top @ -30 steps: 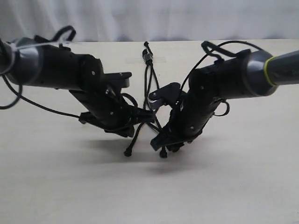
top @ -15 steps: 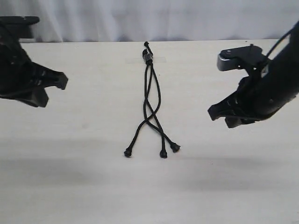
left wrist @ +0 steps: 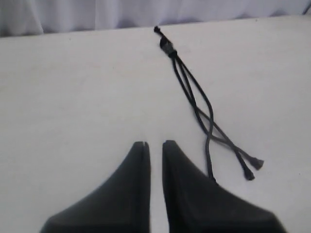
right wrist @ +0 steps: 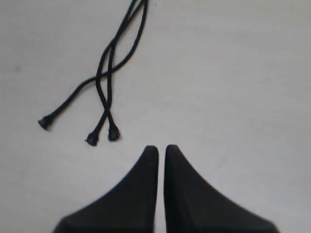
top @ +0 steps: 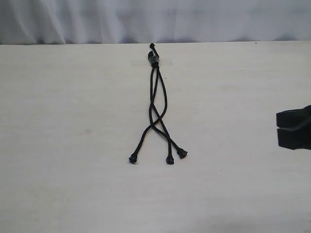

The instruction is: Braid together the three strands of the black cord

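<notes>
The black cord (top: 155, 97) lies flat on the table, its knotted end with the grey band (top: 154, 59) toward the back. The three strands (top: 156, 119) cross over one another halfway down, then fan out to knobby tips (top: 169, 159). In the left wrist view the cord (left wrist: 194, 97) runs beside my left gripper (left wrist: 155, 144), and one strand passes behind a finger. The right wrist view has the strands (right wrist: 109, 63) lying ahead of my right gripper (right wrist: 161, 148). Both grippers are shut and hold nothing. Only the right gripper (top: 277, 128) shows in the exterior view, at the right edge.
The pale table (top: 73, 121) stretches to both sides of the cord. A white curtain (top: 73, 19) hangs behind its far edge.
Both arms have pulled back from the cord toward the sides. The left arm has left the exterior view and the right shows only at the edge. The cord lies released.
</notes>
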Available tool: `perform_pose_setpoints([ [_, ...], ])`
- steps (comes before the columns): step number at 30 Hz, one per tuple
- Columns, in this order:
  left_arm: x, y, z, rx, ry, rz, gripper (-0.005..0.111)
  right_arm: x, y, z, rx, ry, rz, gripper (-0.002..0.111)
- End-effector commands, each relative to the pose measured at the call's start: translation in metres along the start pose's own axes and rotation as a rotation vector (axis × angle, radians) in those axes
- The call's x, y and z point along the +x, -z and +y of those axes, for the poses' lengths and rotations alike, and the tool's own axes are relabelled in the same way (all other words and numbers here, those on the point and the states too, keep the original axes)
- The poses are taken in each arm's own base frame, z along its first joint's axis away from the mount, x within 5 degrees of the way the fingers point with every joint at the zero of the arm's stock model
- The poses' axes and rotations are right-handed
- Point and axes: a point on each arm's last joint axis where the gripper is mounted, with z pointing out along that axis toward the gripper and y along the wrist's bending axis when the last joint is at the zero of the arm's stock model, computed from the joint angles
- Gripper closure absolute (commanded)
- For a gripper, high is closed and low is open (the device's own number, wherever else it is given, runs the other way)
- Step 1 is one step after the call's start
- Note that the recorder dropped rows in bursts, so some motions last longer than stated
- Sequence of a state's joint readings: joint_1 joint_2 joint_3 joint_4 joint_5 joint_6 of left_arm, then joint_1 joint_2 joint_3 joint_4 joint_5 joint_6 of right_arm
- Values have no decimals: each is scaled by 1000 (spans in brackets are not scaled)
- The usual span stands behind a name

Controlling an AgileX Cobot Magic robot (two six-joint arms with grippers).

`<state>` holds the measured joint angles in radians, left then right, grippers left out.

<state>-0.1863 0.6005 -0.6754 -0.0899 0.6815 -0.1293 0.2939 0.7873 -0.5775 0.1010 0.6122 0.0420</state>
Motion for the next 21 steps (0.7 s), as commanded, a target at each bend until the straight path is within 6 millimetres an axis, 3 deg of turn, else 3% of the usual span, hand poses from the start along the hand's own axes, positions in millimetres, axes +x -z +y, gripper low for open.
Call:
perform_pose_setpoints([
  [1, 15, 15, 5, -10, -37, -120, 98, 20, 15, -4, -2, 6, -190, 104],
  [11, 22, 25, 9, -37, -77, -148, 98, 34, 43, -4, -25, 10, -410, 104],
  [21, 22, 25, 9, -37, -77, -148, 98, 37, 56, -4, -34, 14, -480, 104],
])
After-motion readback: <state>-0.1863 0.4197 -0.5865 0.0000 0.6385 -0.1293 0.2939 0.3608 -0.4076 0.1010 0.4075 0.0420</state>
